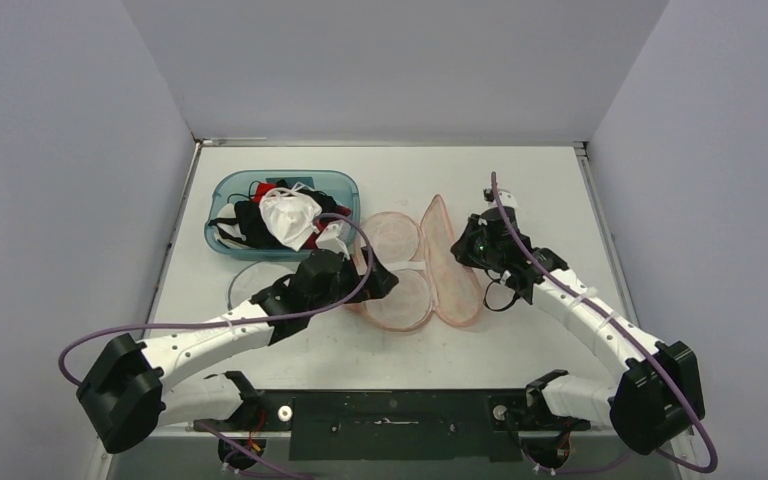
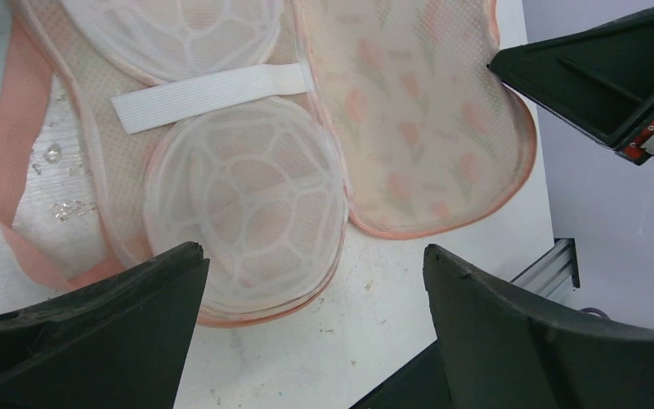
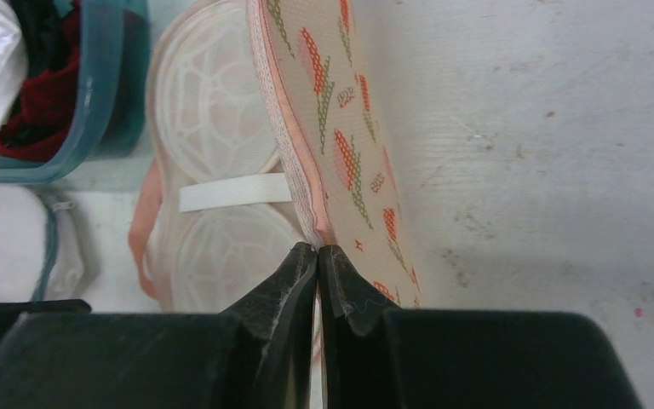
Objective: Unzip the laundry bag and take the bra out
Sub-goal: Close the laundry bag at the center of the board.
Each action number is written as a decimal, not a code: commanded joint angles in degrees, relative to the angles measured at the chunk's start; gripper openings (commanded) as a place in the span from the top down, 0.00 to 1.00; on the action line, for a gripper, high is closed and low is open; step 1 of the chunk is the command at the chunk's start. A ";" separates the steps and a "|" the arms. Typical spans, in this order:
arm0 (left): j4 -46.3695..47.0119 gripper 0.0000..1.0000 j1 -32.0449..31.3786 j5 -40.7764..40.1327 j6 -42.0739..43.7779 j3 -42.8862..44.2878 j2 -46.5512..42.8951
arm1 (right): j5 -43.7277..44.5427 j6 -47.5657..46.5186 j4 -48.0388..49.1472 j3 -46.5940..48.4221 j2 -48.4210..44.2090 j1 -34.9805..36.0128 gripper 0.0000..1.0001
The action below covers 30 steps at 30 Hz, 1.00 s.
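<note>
Laundry bag (image 1: 410,305) unzipped at table centre, lid (image 3: 341,128) pinched upright.
Right gripper (image 3: 318,256) clamps the lid's rim at 3 o'clock, swinging it left to close the bag while the left gripper (image 2: 311,256) (jaws wide, empty) moves away; no bra discernible inside.

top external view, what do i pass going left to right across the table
teal bin of clothes → laundry bag: its round mesh cups, then its raised flap → right arm. The left gripper overlaps bin and bag, so it is left out.
</note>
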 commanded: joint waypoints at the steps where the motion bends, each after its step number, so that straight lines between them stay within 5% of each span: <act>1: -1.25 0.02 0.81 -2.60 -0.99 -0.23 -4.97 | -7.11 3.92 2.77 3.85 -1.11 0.95 0.95; 16: -12.83 0.01 9.56 -0.96 0.44 -3.66 -18.45 | -11.15 18.51 15.69 5.39 7.46 9.02 0.95; 30: -15.60 0.01 10.99 -0.84 0.23 -6.42 -24.06 | -2.81 25.79 25.91 7.98 20.96 17.06 0.95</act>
